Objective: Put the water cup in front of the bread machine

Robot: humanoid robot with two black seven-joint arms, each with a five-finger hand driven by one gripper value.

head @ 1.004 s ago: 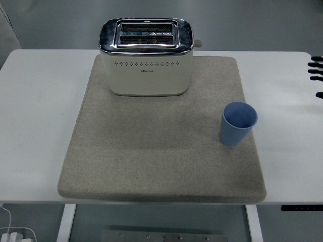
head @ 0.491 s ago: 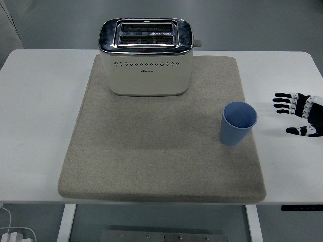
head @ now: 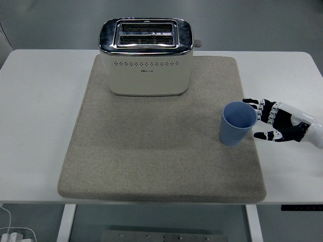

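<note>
The cream toaster (head: 146, 56) stands at upper centre, on the far part of a grey mat (head: 151, 151). The blue cup (head: 238, 123) sits upright at centre right, near the mat's right edge — mouth up, long axis vertical. Just beside it, at the right edge of the frame, the right hand (head: 276, 122) has its fingers (head: 262, 110) spread — holding nothing, fingertips just beside the cup's rim.
</note>
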